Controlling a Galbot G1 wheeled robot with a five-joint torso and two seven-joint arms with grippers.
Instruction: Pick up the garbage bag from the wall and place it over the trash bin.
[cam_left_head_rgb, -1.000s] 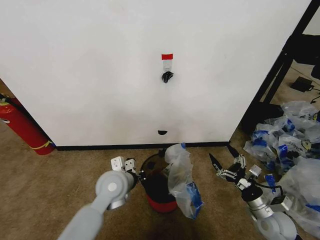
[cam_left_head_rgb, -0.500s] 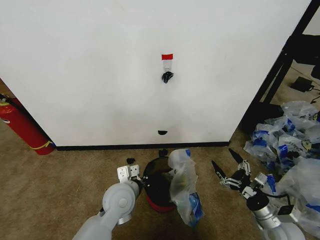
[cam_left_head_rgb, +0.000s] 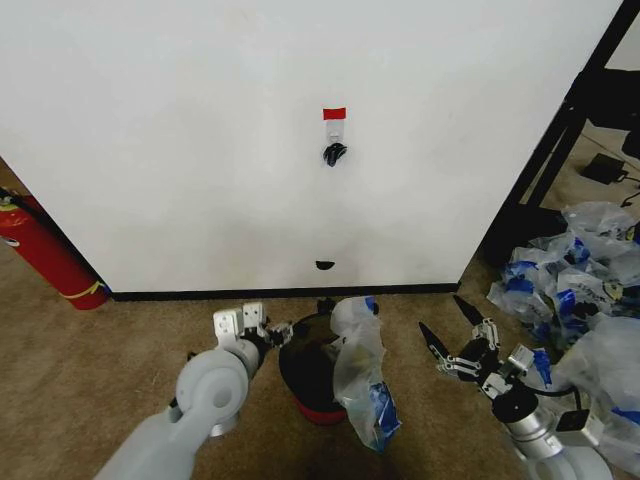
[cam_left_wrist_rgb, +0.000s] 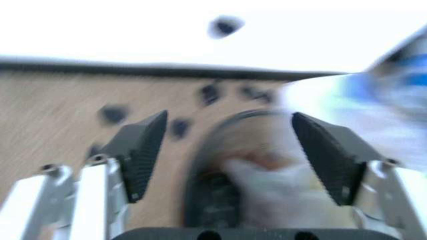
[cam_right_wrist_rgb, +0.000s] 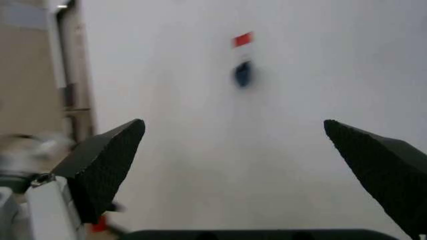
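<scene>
Head view: garbage bag (cam_left_head_rgb: 362, 375) hides the trash bin (cam_left_head_rgb: 306, 372) right side; both grippers spread.

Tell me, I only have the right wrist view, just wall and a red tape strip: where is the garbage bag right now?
Observer: The garbage bag is off the wall, draped on the right side of the trash bin on the carpet.
Operator: Is the left gripper holding it?
Observer: No. The left gripper is open at the bin's left rim, holding nothing.
Operator: And my right gripper, how does it sit relative to the bin?
Observer: The right gripper is open, to the right of the bag, clear of it.
</scene>
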